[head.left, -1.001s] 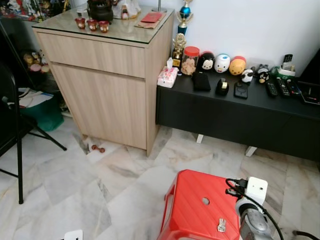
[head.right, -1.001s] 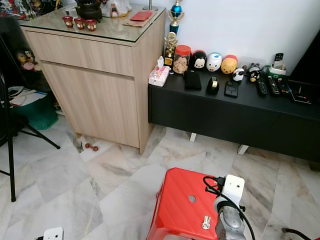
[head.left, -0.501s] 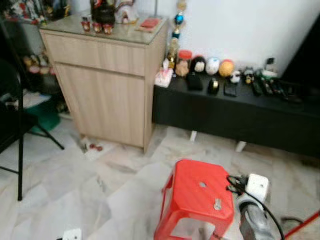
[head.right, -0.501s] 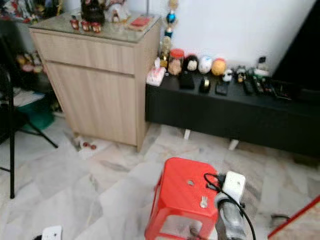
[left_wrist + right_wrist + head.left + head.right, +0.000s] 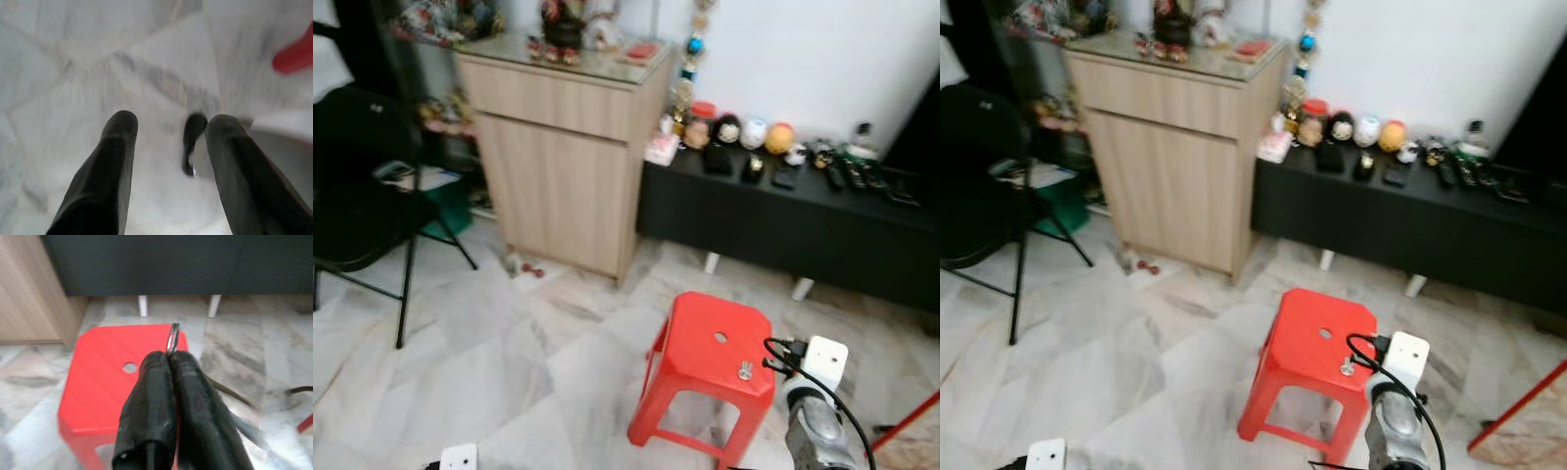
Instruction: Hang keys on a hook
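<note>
Red plastic stool point(image 5: 710, 360) sits on the pale marble floor point(image 5: 489, 362), right in front of the robot. Right gripper point(image 5: 170, 357) is over the stool top, fingers pressed together on a thin metal piece that pokes out edge-on past the tips — the right wrist view shows the piece clamped, with the stool's centre hole to the left of it. From the head, the keys point(image 5: 744, 370) show as a small silver cluster against the near-right part of the stool top, just left of the right arm's white wrist module point(image 5: 824, 360); they lie on the seat. Left gripper point(image 5: 168, 128) points down at the marble, fingers spread apart, nothing between them — view is blurred, with a dark blob on the floor beyond the tips that I can't identify. Behind the stool: wooden cabinet point(image 5: 563, 166) with ornaments on its glass top, and beside it on the right a low black console point(image 5: 803, 225) against the white wall, lined with small figurines, a jar and remotes. Black folding chair point(image 5: 362, 201) stands at far left.
</note>
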Controlling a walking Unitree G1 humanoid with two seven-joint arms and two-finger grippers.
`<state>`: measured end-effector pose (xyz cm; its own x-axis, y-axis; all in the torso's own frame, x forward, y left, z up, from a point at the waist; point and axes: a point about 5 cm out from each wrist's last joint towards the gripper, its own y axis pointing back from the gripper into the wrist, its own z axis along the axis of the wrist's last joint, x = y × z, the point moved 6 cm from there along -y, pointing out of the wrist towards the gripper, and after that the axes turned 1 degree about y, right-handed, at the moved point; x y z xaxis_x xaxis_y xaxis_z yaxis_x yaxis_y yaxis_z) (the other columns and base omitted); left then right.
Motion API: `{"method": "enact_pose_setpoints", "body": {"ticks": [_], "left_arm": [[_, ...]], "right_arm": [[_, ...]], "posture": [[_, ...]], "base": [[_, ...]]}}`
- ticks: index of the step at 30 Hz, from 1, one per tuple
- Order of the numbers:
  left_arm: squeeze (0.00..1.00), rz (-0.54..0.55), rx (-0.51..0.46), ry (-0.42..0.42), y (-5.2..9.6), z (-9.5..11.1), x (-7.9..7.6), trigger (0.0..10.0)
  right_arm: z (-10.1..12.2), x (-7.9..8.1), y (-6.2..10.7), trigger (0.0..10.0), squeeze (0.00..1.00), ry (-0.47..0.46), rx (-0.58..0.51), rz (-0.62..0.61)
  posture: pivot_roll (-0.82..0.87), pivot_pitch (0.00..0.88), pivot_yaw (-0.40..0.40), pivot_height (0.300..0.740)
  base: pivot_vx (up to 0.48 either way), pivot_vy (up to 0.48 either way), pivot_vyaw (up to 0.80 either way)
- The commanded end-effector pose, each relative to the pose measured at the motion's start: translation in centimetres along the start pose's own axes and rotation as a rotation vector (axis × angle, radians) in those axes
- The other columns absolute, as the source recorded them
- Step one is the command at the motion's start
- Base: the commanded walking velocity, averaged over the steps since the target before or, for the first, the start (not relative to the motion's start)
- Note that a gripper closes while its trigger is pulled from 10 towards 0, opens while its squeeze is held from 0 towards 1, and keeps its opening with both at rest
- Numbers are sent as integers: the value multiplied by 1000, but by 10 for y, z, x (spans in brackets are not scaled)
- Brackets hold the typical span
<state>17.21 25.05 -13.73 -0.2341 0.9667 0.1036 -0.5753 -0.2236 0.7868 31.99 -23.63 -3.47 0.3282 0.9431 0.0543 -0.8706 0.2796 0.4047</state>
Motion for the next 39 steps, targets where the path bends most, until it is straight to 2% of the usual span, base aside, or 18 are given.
{"method": "enact_pose_setpoints", "body": {"ticks": [1,31,39], "left_arm": [[0,-5,-11,-13,-2,7,0,10000],[0,-9,-18,-27,-3,11,2,10000],[0,-19,-7,-38,-2,7,1,10000]], "right_arm": [[8,-1,-2,10000,0,-11,-20,-14],[-1,-7,-1,10000,0,-36,17,-49],[-7,-11,1,10000,0,-31,30,-54]], "posture": [[114,9,-100,740],[118,24,-87,740],[113,0,-74,740]], "base": [[0,-405,0],[0,-323,0],[0,-323,0]]}}
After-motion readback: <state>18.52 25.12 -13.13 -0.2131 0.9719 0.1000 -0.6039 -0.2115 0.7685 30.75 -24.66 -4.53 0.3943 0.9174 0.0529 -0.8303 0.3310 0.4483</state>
